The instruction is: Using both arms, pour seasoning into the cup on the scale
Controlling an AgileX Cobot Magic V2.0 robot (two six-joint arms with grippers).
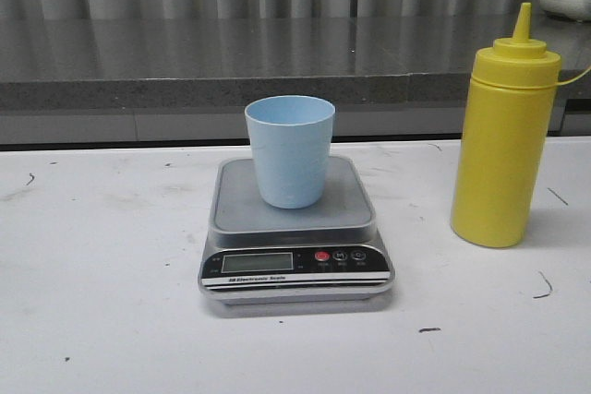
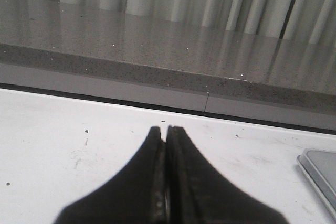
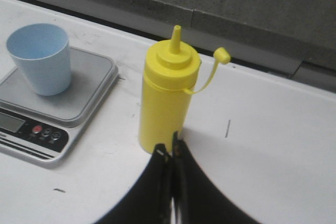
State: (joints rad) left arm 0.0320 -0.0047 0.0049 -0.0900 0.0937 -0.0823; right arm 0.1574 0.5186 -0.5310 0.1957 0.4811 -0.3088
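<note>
- We see the seasoning [image 1: 503, 131], a tall opaque yellow squeeze bottle, standing upright on the white worktop [image 1: 102, 302], well to the right of the scale [image 1: 295, 232]. Its pointed nozzle is bare; a small yellow tip cap hangs aside on a thin tether.
- We see the cup [image 1: 289, 149], pale blue, smooth, handleless and tapering downward, upright on the scale's grey platform, its mouth open upward.
- The scale is low and silver, with a black front panel, an LCD, one red button and two dark ones.
</note>
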